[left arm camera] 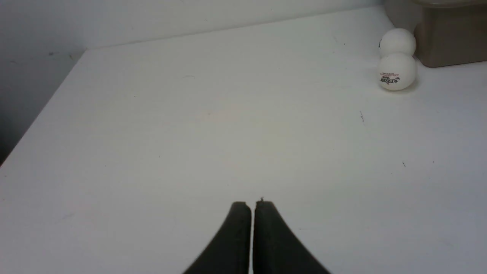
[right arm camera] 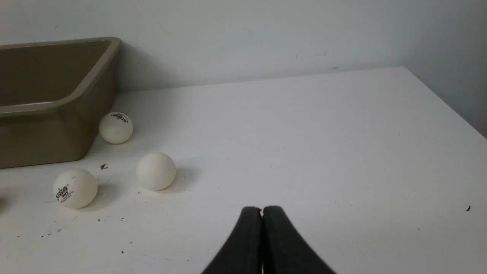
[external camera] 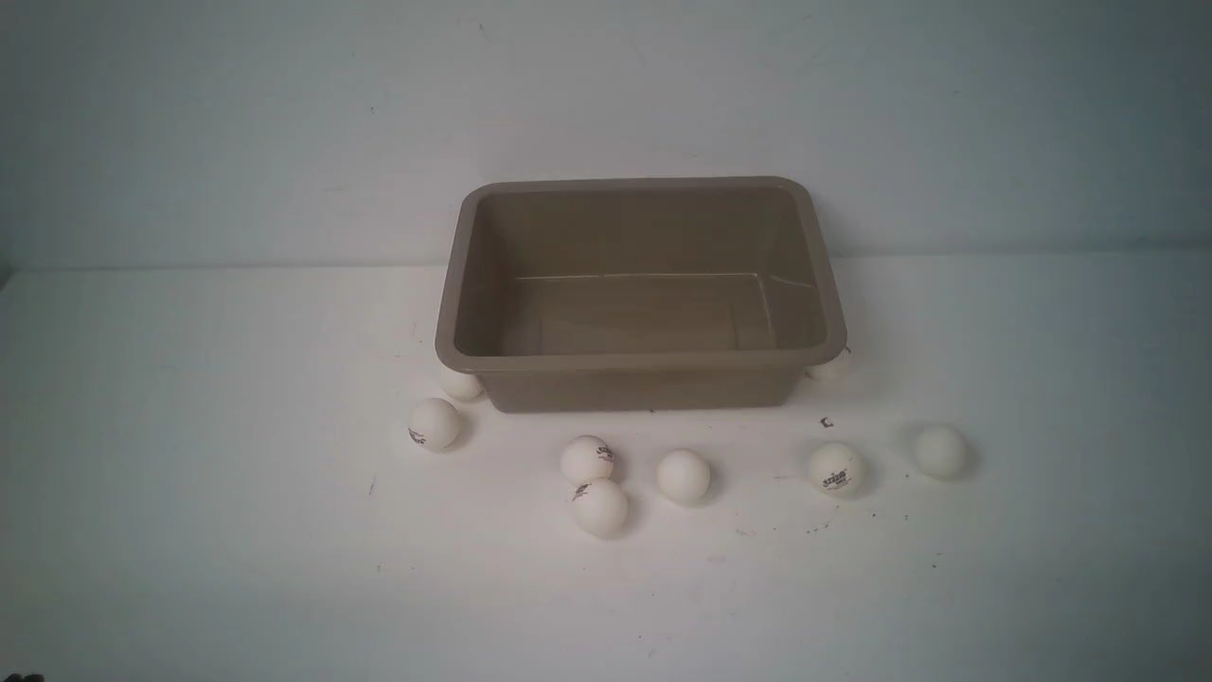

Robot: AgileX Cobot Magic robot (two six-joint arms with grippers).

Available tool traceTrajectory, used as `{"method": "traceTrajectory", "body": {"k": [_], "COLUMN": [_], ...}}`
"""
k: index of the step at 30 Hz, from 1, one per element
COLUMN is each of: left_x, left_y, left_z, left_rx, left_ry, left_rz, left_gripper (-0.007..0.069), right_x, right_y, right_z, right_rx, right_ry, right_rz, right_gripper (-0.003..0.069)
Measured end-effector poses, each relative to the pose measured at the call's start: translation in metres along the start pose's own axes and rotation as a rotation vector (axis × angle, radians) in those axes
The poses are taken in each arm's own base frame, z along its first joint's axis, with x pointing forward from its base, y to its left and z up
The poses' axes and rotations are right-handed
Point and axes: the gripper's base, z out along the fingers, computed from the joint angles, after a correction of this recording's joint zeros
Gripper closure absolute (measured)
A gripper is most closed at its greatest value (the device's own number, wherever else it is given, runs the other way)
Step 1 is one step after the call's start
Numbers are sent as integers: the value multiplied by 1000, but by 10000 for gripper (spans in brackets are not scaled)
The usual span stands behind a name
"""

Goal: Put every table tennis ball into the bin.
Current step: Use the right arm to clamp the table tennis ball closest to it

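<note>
Eight table tennis balls [external camera: 683, 475] lie loose on the bench [external camera: 237, 530], none yet in the bin [external camera: 639, 361], which stands empty. Each should be very light, hollow, stiff and smooth. It is apt to squirt out of a pinch or roll off at a nudge, and a hard squeeze could dent it. It is best taken across the widest part, with the fingers coming down either side and closing gently.

The left tool [left arm camera: 253, 203] has its jaws pressed together and holds nothing. Ahead of it and off to its right, well apart from it, sit a logo ball [left arm camera: 396, 71] and, just behind that, a corner ball [left arm camera: 397, 42] beside the bin's near corner. Those two do not touch.

The right tool [right arm camera: 262, 208] is likewise closed and empty. Ahead and to its left lie a plain ball [right arm camera: 156, 171], nearest, a printed ball [right arm camera: 75, 188] farther out, and a tucked ball [right arm camera: 115, 128] against the bin's wall under the rim. Either tool must open before any pickup.
</note>
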Motion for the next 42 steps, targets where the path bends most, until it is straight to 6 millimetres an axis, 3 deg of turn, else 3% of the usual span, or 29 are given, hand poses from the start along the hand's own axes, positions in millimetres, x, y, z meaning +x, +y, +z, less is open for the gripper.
{"method": "traceTrajectory", "body": {"k": [42], "left_x": [0], "left_y": [2], "left_z": [0], "left_rx": [-17], "left_ry": [1], "left_rz": [51], "left_gripper": [629], "right_x": [-2], "right_y": [0], "right_z": [0], "right_rx": [-2], "right_ry": [-23], "right_rz": [1], "right_gripper": [675]}}
